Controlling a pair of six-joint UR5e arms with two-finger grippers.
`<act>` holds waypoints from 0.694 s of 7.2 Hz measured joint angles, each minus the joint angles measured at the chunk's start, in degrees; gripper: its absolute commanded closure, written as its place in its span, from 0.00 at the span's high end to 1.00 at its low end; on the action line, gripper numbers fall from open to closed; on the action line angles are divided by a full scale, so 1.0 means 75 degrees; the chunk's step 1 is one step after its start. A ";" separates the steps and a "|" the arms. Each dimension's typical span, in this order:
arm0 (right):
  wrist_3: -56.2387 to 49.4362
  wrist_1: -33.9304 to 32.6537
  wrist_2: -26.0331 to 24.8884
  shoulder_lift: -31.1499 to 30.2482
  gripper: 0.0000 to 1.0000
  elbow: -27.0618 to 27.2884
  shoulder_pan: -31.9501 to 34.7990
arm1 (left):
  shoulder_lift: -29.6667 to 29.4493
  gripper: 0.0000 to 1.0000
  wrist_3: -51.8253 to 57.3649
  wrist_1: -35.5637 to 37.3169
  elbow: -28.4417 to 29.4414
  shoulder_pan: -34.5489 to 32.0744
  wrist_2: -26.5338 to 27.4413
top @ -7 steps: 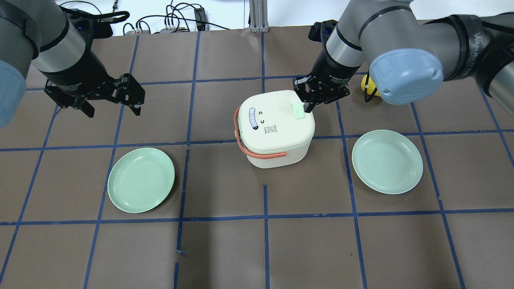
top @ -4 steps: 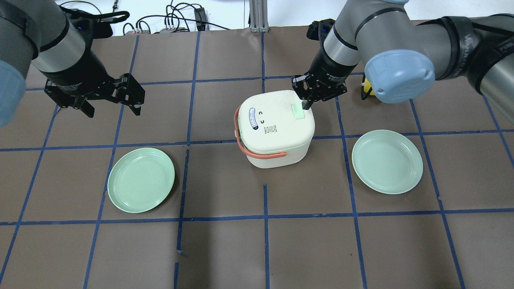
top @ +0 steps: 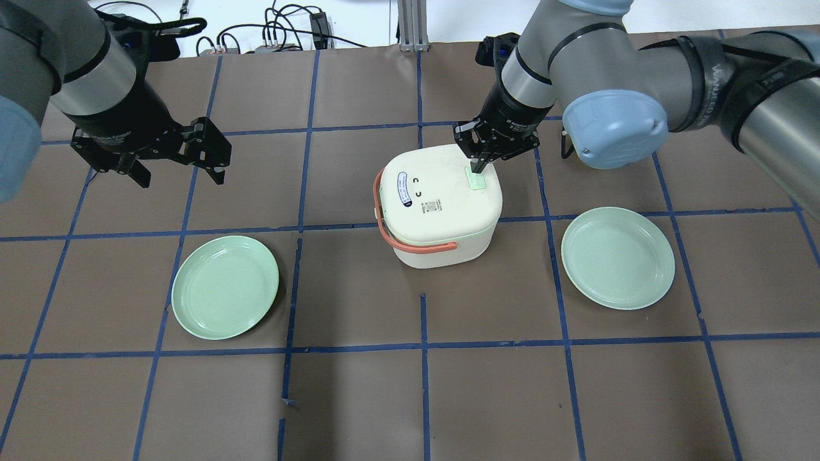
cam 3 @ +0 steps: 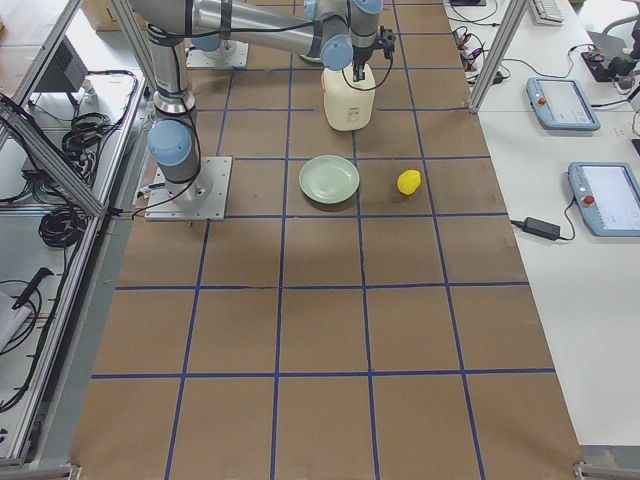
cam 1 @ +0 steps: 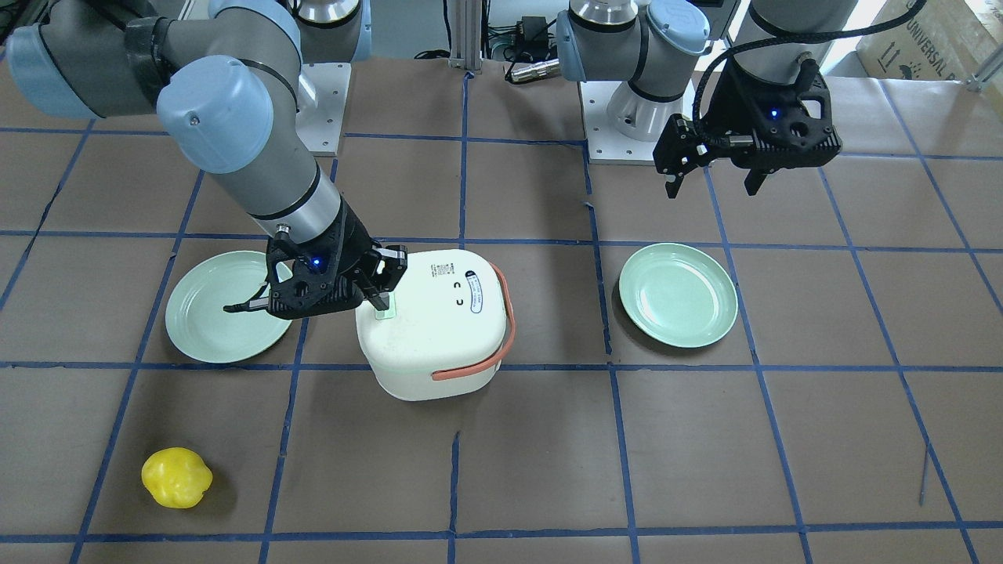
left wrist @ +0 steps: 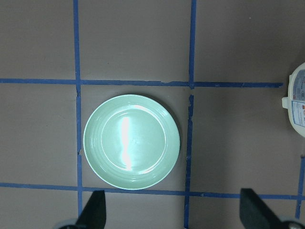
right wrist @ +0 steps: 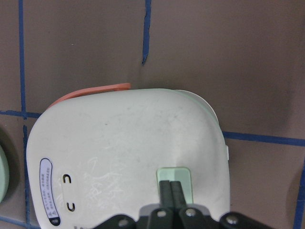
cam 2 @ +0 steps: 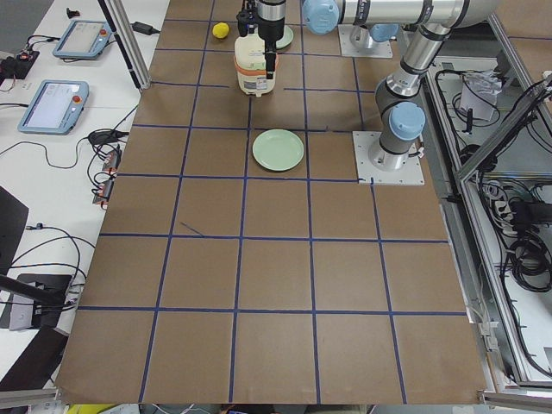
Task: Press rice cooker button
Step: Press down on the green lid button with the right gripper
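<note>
The white rice cooker with an orange handle stands mid-table. A pale green button sits on its lid near the far right corner. My right gripper is shut, and its joined fingertips point down onto the button's far edge. The right wrist view shows the shut fingers over the green button. In the front-facing view the right gripper is at the button. My left gripper is open and empty, hanging above the table far to the left.
Two pale green plates lie on the table, one left and one right of the cooker. The left plate shows in the left wrist view. A yellow object lies beyond the cooker. Cables run along the far edge.
My right gripper has moved slightly left at the green button, still shut. The left arm has not moved.
</note>
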 measured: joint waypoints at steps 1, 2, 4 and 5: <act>-0.0021 -0.0040 0.0001 0.0029 0.09 0.0000 0.0005 | 0.0000 1.00 0.0000 0.0002 0.0000 0.0000 0.0000; -0.0043 -0.0081 0.0002 0.0066 0.09 0.0000 0.0008 | 0.0000 1.00 0.0000 0.0004 0.0000 0.0000 0.0000; -0.0057 -0.0197 0.0009 0.0155 0.09 -0.0005 0.0010 | 0.0000 1.00 -0.0005 0.0000 0.0000 0.0000 0.0000; -0.0058 -0.0225 0.0012 0.0183 0.09 -0.0004 0.0010 | 0.0000 1.00 -0.0003 0.0002 0.0000 0.0000 0.0000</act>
